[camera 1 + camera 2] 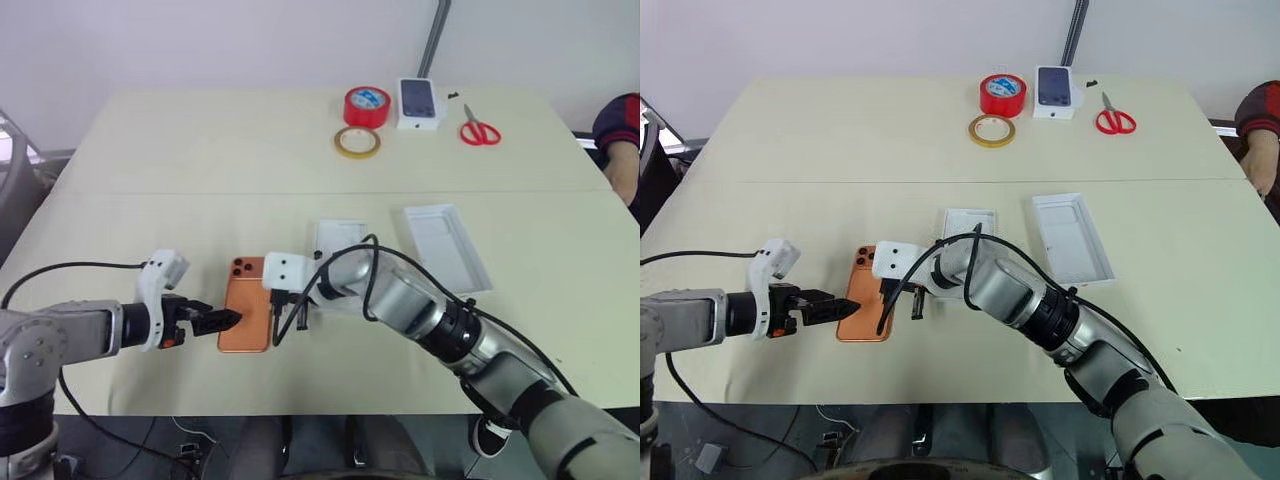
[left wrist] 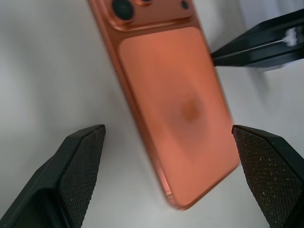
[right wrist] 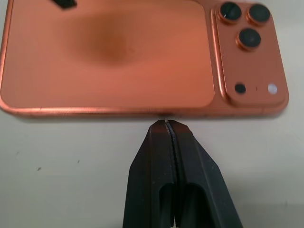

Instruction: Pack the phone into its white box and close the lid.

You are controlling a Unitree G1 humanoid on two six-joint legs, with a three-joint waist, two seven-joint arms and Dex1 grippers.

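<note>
The flat orange smartphone (image 1: 247, 305) lies camera-side up on the beige table (image 1: 150, 170), unpacked. The left gripper (image 2: 166, 156) gapes wide, empty; the right gripper (image 3: 167, 124), pinched closed and empty, meets the phone's edge. Next comes a firm grasp and lift.

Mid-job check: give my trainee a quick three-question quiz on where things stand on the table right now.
1. True or false: the phone already lies inside the white box.
2. Which gripper is open: left gripper or right gripper?
3. The lid lies: A) on the white box, B) apart from it on the table, C) under the phone.

Key: 1 false, it lies flat on the table, lenses up. 2 the left gripper; the right is shut, tips at the phone's edge. 3 B.
</note>
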